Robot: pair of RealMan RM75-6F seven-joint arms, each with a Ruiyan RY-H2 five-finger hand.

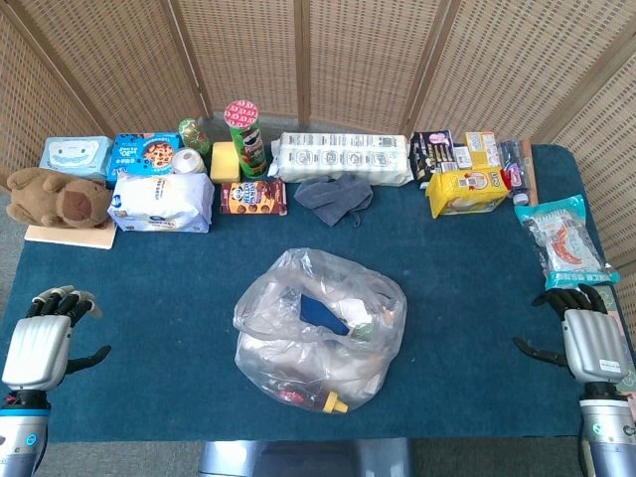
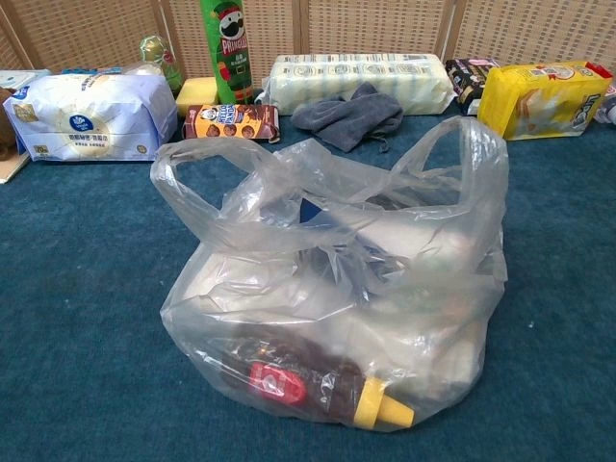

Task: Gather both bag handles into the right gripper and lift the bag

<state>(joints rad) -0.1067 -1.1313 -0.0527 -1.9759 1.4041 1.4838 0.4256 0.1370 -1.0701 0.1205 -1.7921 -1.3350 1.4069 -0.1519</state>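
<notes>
Head view: bag (image 1: 320, 328) mid-worktop, toward front edge; left hand (image 1: 42, 343) and right hand (image 1: 588, 338) at side edges, empty, fingers probably loosely curled. Chest view: handles (image 2: 462, 144) flopped apart, easy to catch just one.

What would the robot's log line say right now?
stage: not started | bag: on table, handles loose | left hand: open, left of bag, apart | right hand: open, right of bag, apart

clear bag (image 2: 337, 289), blue tablecloth (image 1: 149, 298), green can (image 2: 226, 48), grey cloth (image 1: 333, 196)
</notes>
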